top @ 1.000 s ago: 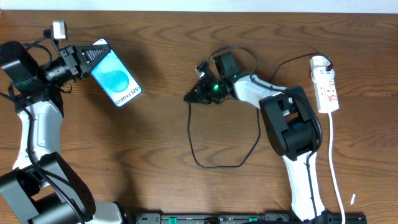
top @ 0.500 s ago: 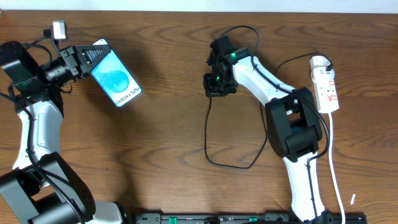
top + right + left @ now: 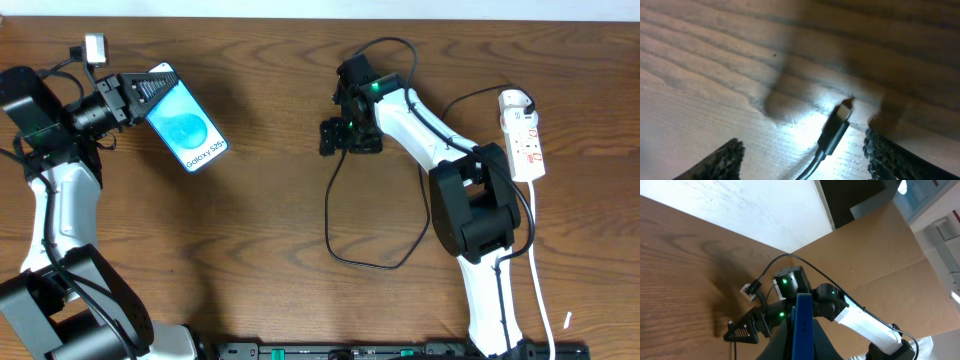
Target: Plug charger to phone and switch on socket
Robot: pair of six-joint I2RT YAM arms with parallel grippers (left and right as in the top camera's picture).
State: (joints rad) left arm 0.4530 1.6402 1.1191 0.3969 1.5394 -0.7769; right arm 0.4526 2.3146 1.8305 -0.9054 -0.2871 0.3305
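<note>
**Two grippers: one holds the phone, one is open over the plug**

We see the left gripper (image 3: 140, 92) clamped on one end of the phone (image 3: 186, 124) at the far left of the bench (image 3: 250, 250), with the blue screen facing the overhead camera. The right gripper (image 3: 802, 152) is spread wide. Its fingers (image 3: 722, 160) stand either side of the plug tip (image 3: 842, 112) of the charger (image 3: 327, 215), which lies on the wood touching neither. The cable loops toward the near edge. The socket (image 3: 525, 135) lies at the far right with its white cord (image 3: 537, 250).
</note>
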